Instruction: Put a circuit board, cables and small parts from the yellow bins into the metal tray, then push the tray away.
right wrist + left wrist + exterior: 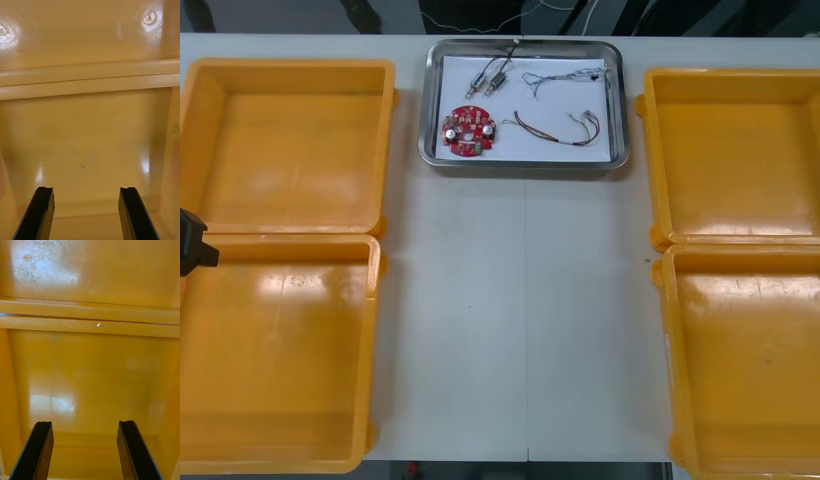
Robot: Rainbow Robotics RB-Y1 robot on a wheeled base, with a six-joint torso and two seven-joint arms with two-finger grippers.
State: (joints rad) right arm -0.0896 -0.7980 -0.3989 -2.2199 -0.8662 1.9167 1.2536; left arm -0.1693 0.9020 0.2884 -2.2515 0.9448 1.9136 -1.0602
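Left arm point(190, 248) of mine peeks in at 9 o'clock in the front view. The metal tray point(427, 100) lies far off at 12 o'clock, long axis 9-to-3, holding the circuit board point(468, 132), small metal parts point(488, 75) and cables point(558, 132), while all four yellow bins point(290, 150) sit bare (nothing more to fetch, I judge). Over a bare bin floor my right gripper point(86, 189) stands spread, pinching nothing. My left gripper point(85, 423) does likewise, and I cannot tell which is nearer the tray.

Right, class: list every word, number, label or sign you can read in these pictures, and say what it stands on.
None can be read.
On the red circuit board in the metal tray: any print is too small to read.
On the wall of the yellow bin beyond the open right gripper: faint marks, too blurred to read.
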